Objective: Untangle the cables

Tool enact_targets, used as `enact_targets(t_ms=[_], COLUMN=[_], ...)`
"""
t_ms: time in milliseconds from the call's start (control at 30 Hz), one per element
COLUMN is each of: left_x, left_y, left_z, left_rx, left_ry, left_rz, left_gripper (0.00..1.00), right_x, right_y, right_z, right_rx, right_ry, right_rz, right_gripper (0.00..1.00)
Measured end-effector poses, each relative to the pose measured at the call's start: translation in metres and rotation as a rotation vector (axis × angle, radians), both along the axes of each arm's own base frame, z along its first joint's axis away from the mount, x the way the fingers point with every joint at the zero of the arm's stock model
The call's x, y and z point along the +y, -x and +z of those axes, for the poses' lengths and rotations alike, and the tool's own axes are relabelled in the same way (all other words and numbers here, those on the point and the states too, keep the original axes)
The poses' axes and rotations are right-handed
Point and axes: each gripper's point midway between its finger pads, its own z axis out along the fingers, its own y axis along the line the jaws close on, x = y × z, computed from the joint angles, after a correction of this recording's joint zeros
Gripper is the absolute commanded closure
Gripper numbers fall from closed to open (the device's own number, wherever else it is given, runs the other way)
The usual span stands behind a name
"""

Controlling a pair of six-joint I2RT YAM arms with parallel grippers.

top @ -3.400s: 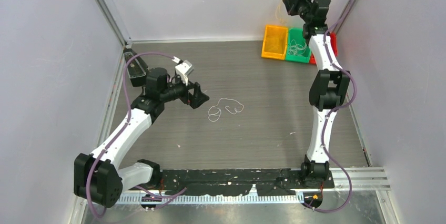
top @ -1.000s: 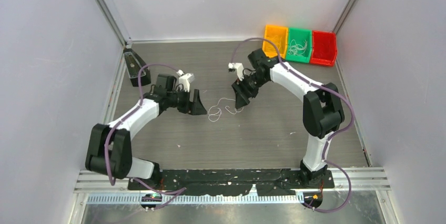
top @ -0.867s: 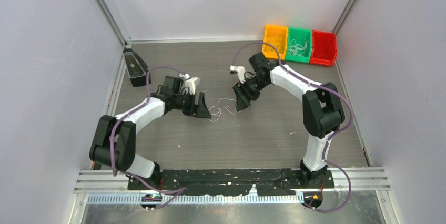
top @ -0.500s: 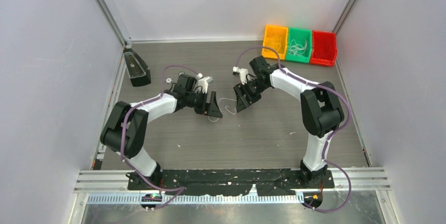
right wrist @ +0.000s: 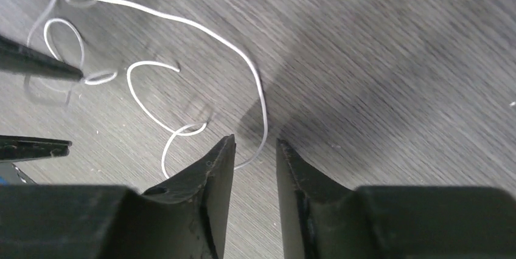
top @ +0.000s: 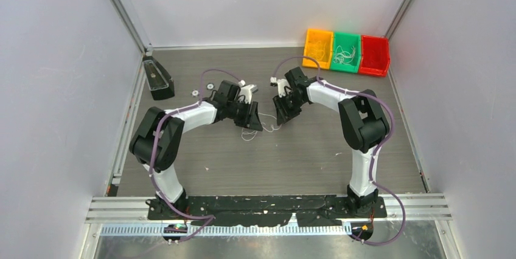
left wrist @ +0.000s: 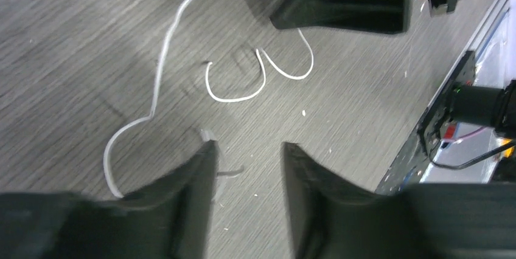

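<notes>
1. Your worktop (top: 304, 162) is grey with a wood grain, and pale panels close it in on the left, far and right sides.
2. Your left arm (top: 188, 116) rises from the near edge on the left and folds in toward the middle of the worktop. Your right arm (top: 331, 93) comes in from the near edge on the right to the same spot. The two wrists face each other, near but apart.
3. Three bins stand side by side in the far right corner: an orange bin (top: 318, 46), a green bin (top: 345, 52) with pale wires curled inside, and a red bin (top: 374, 54).
4. A black block (top: 157, 78) lies along the left edge, near the far left corner.
5. Your left fingers (left wrist: 195, 180) are spread, with a clear strip of worktop showing between them, and they pinch nothing. A short white stub lies just beside the tip of one finger.
6. Your right fingers (right wrist: 213, 168) are also apart, with a narrower gap. One white strand curves down into that gap. It is not pinched, and you cannot tell from here whether it brushes a finger.
7. The cables (top: 246, 135) (left wrist: 162, 70) (right wrist: 182, 23) lie flat about the middle of the worktop, between the two sets of fingers. They are thin and white. One long strand sweeps round in an arc, and smaller curls loop and cross beside it.
</notes>
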Motion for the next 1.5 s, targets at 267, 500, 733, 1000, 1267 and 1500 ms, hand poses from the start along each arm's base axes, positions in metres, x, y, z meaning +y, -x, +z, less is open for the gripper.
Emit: enact_targets(t_ms=[267, 500, 733, 1000, 1267, 1500], left_x=[0.023, 0.118, 0.129, 0.055, 0.003, 0.004], left_y=[0.008, -0.028, -0.029, -0.006, 0.013, 0.008], left_z=[0.003, 0.052, 0.056, 0.061, 0.027, -0.006], left_rx=[-0.01, -0.16, -0.13, -0.069, 0.091, 0.187], left_ry=[-0.027, -0.024, 0.018, 0.135, 0.182, 0.169], left_rz=[0.005, 0.223, 0.264, 0.081, 0.005, 0.048], left_gripper=[1.0, 1.0, 1.0, 1.0, 1.0, 1.0], right_x=[-0.02, -0.099, -0.145, -0.06, 0.019, 0.05], right_y=[-0.007, -0.025, -0.044, -0.039, 0.011, 0.03], right_z=[-0.006, 0.005, 0.051, 0.14, 0.146, 0.099], right_rx=[-0.031, -0.051, -0.184, -0.373, -0.291, -0.228], right_ry=[0.075, 0.136, 0.126, -0.217, -0.364, -0.295], right_rz=[0.001, -0.09, -0.164, -0.044, 0.143, 0.221], right_gripper=[0.95, 0.95, 0.95, 0.95, 0.95, 0.94])
